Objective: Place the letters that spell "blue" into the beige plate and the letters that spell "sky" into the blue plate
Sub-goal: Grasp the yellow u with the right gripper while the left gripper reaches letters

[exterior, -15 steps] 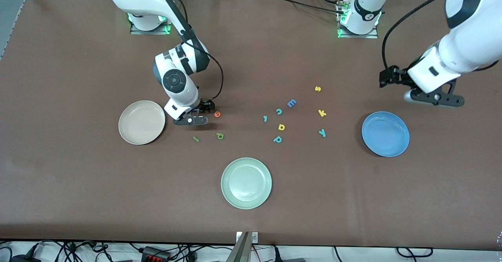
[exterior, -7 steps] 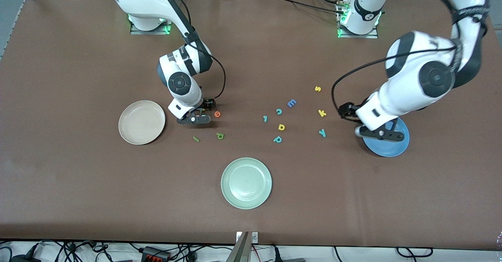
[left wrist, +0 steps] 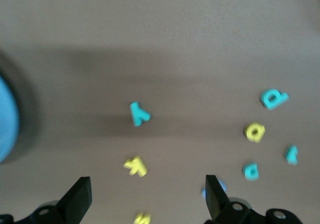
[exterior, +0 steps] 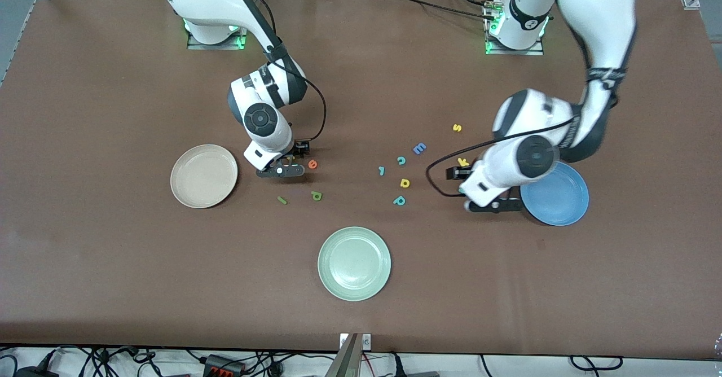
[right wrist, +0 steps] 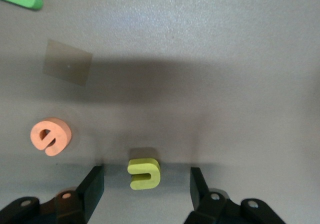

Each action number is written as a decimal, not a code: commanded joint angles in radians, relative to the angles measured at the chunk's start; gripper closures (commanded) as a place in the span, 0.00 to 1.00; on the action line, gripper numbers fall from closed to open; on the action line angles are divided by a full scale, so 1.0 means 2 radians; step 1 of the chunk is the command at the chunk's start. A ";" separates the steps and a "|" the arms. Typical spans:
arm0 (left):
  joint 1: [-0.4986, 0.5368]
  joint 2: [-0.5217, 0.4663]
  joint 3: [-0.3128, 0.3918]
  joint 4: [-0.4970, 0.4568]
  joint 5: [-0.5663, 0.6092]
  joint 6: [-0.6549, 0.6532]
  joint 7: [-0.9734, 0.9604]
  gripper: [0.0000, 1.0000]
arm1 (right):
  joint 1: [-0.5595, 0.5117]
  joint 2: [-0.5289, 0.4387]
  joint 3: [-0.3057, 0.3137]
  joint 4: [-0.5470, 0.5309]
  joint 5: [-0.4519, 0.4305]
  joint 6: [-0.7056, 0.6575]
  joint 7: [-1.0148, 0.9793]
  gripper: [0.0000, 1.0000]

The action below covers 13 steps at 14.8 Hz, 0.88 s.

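My right gripper [right wrist: 145, 174] is down at the table, open, with the yellow u [right wrist: 145, 173] lying between its fingers and a gap on each side. The orange e [exterior: 312, 164] lies just beside it. The green l [exterior: 281, 200] and green b [exterior: 316, 196] lie nearer the front camera. The beige plate [exterior: 204, 175] holds nothing. My left gripper [left wrist: 147, 184] hangs open over the table beside the blue plate [exterior: 558, 196]. Below it I see the teal y [left wrist: 139, 114], yellow k [left wrist: 135, 166] and yellow s [left wrist: 142, 217].
A pale green plate [exterior: 354, 263] sits near the front edge. Between the two arms lie a blue E [exterior: 419, 148], teal c [exterior: 401, 160], yellow d [exterior: 404, 183], teal p [exterior: 399, 200] and a small teal piece [exterior: 381, 170].
The left arm has swung in from past the blue plate and now hangs over the y and k. The right gripper's fingers have narrowed around the u.
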 commanded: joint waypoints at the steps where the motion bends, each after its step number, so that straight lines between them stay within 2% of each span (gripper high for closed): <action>1: -0.033 0.033 0.002 0.016 0.085 0.007 -0.093 0.00 | -0.001 -0.002 0.000 0.008 0.007 -0.004 0.003 0.22; 13: 0.012 0.073 -0.001 0.008 0.051 0.056 -0.086 0.00 | 0.003 0.007 0.000 0.008 0.007 -0.002 -0.001 0.28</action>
